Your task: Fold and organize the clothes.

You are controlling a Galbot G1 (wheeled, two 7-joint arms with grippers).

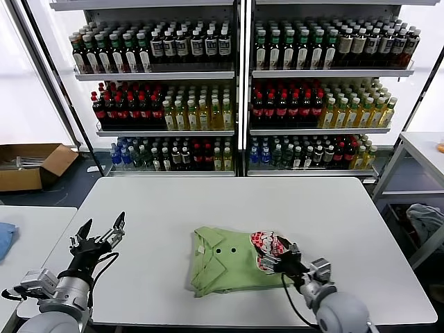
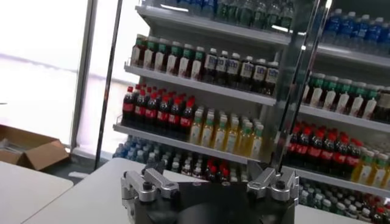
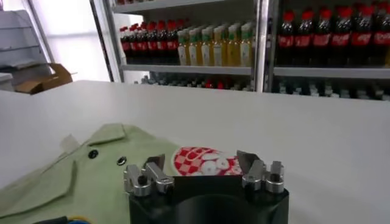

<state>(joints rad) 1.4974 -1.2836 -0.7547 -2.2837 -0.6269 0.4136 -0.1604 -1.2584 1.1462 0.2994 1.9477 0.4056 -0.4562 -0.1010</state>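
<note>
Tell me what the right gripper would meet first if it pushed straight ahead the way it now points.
Probably the shirt: the open right gripper points low over its red-and-white print. Depth is unclear.

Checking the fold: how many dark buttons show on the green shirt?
2. Both buttons sit side by side below the collar of the shirt; folded fabric may hide others.

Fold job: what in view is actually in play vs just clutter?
In play: green shirt, folded on the white table; right gripper open at its printed end.
Clutter: bottle shelves, cardboard box, blue cloth, idle left gripper.
</note>
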